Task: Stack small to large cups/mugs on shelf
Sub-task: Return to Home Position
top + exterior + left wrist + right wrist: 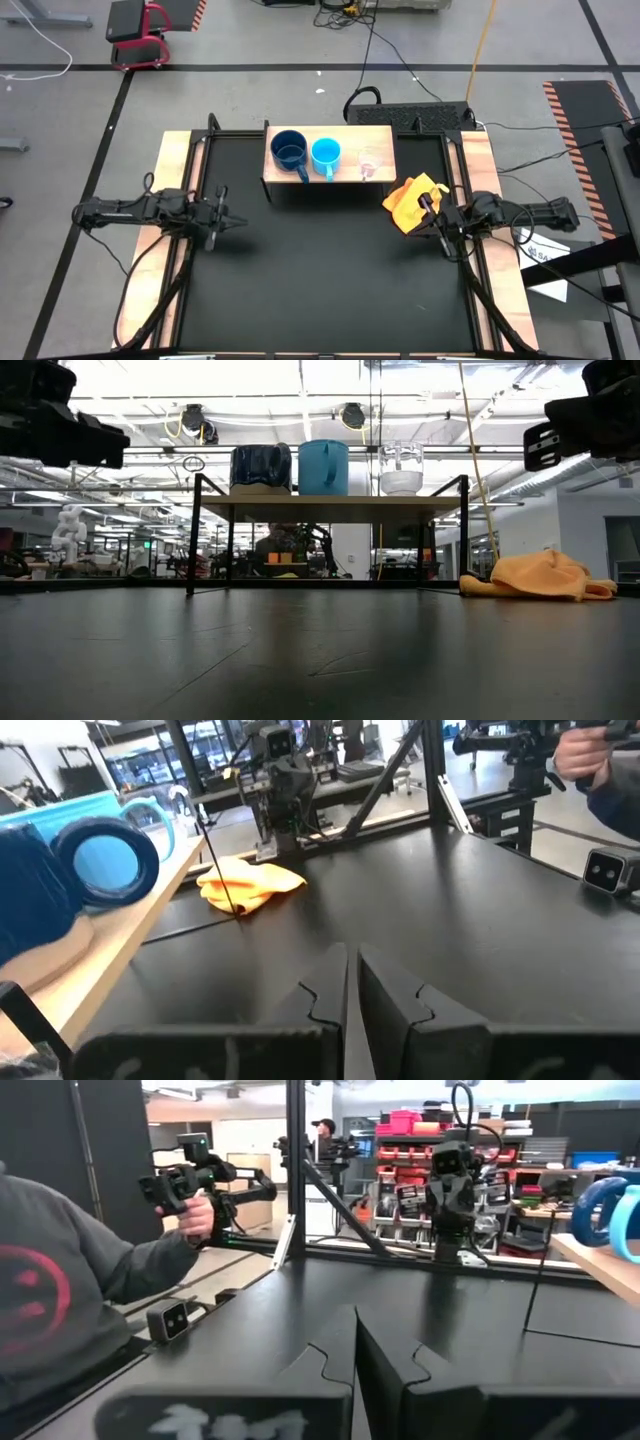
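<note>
1. The left gripper hangs over the left side of the black table. Its fingers are pressed together and hold nothing. The mugs are well apart from it.
2. On the shelf stand three cups in a row: the dark navy mug, the sky-blue mug and the clear glass cup.
3. The right gripper is just beside the orange cloth. Its fingers are pressed together too, with nothing in them.

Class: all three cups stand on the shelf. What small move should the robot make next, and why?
Probably just settle both arms at rest. The navy mug, sky-blue mug and glass cup stand in a row on the shelf, and the left gripper and right gripper hang shut, raised at the sides of the table, holding nothing.
</note>
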{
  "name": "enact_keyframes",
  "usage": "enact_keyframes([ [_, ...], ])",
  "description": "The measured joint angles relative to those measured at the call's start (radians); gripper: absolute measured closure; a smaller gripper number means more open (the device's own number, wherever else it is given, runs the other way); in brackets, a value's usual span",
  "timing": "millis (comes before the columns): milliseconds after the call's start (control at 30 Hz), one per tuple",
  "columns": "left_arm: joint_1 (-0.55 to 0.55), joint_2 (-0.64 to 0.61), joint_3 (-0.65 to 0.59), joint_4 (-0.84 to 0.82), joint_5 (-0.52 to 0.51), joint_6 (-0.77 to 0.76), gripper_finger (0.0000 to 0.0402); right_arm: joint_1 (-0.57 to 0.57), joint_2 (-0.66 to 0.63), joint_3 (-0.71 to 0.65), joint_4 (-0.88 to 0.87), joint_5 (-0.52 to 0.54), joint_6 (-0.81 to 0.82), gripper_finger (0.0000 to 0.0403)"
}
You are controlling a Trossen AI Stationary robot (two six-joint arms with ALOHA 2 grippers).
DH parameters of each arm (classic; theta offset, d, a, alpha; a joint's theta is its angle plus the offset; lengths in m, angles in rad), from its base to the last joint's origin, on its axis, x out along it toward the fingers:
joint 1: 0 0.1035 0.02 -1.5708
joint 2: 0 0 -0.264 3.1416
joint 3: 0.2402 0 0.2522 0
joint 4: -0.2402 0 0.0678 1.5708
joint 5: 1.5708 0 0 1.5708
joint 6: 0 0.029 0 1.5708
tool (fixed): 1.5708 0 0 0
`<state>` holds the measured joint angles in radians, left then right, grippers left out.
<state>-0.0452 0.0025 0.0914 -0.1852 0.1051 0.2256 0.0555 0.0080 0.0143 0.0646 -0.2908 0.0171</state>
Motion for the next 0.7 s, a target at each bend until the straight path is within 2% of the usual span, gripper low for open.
enact_keyframes([
  [167,0.0,0.0,0.0,-0.029,-0.002,-0.001,0.0372,0.019,0.003,0.0,-0.001,0.001,-0.008,0.0403],
  [300,-0.003,0.0,0.0,-0.021,-0.007,0.01,0.0396,0.025,0.003,0.0,-0.002,0.002,-0.027,0.0403],
  [700,-0.002,0.0,0.0,-0.03,0.0,0.008,0.0399,0.025,0.003,0.0,-0.006,0.008,-0.03,0.0403],
])
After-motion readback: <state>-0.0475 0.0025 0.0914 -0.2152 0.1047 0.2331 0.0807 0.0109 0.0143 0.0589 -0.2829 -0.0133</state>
